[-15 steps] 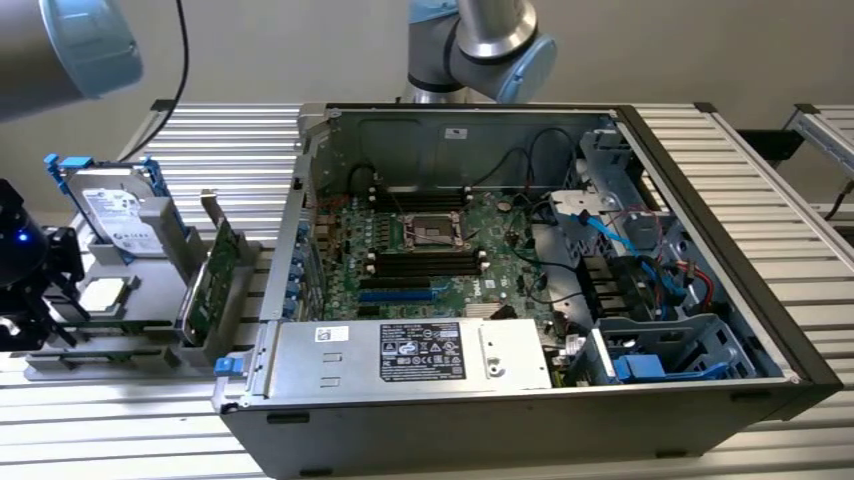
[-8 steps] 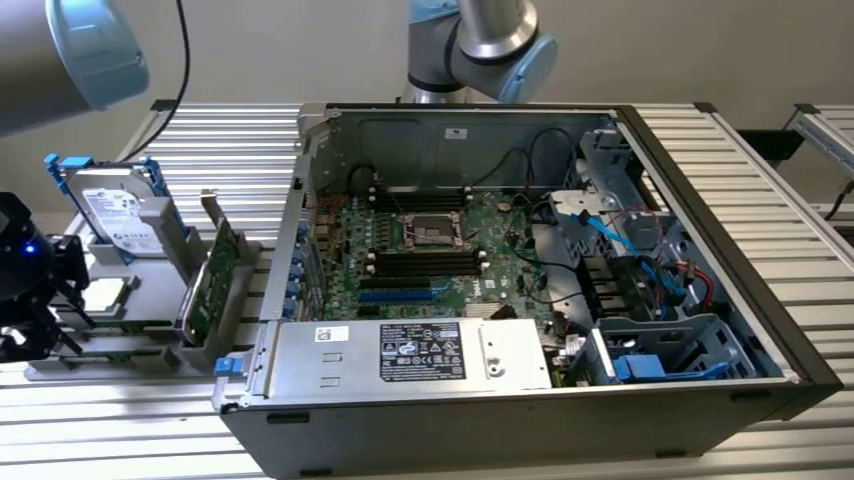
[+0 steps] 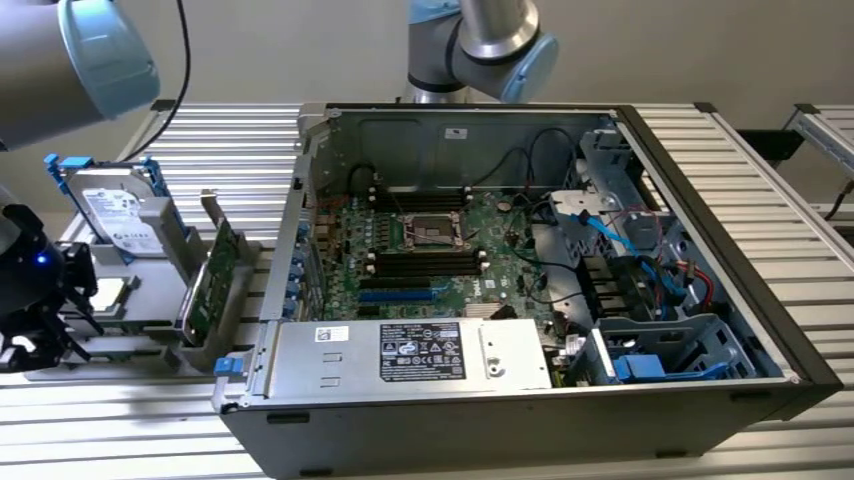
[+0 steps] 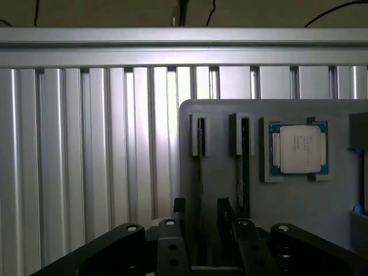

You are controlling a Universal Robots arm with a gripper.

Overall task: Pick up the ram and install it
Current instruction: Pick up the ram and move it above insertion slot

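- A slatted metal table (image 3: 227, 140) carries everything in the scene.
- An open computer case (image 3: 467, 440) lies on its side in the middle of the table. Its green main board (image 3: 461, 285) faces up, with rows of black memory slots (image 3: 420, 263) across it.
- The robot arm (image 3: 80, 50) reaches over from the back to the exterior view's left side, well apart from the case.
- A silver power supply (image 3: 414, 352) with a black label sits in the near corner of the case.
- A grey tray (image 4: 224, 172) lies on the table just beside the case, on the exterior view's left.
- A hard drive (image 3: 114, 215) stands upright at the back of the tray.
- A wide green card (image 3: 203, 290) with a metal bracket stands on edge in the tray, on the side nearest the case.
- The claw (image 4: 201, 204) hangs over the tray, its two black fingers (image 4: 179, 210) spread apart.
- A square processor chip (image 4: 299, 149) lies flat in a pocket of the tray.
- The ram (image 4: 199, 167) stands on edge in a narrow holder of the tray and shows as a thin dark strip. It runs between the spread fingers with a gap on each side, so they are not touching it.
- A second thin strip (image 4: 244, 167) stands in the next holder, between the ram and the chip.
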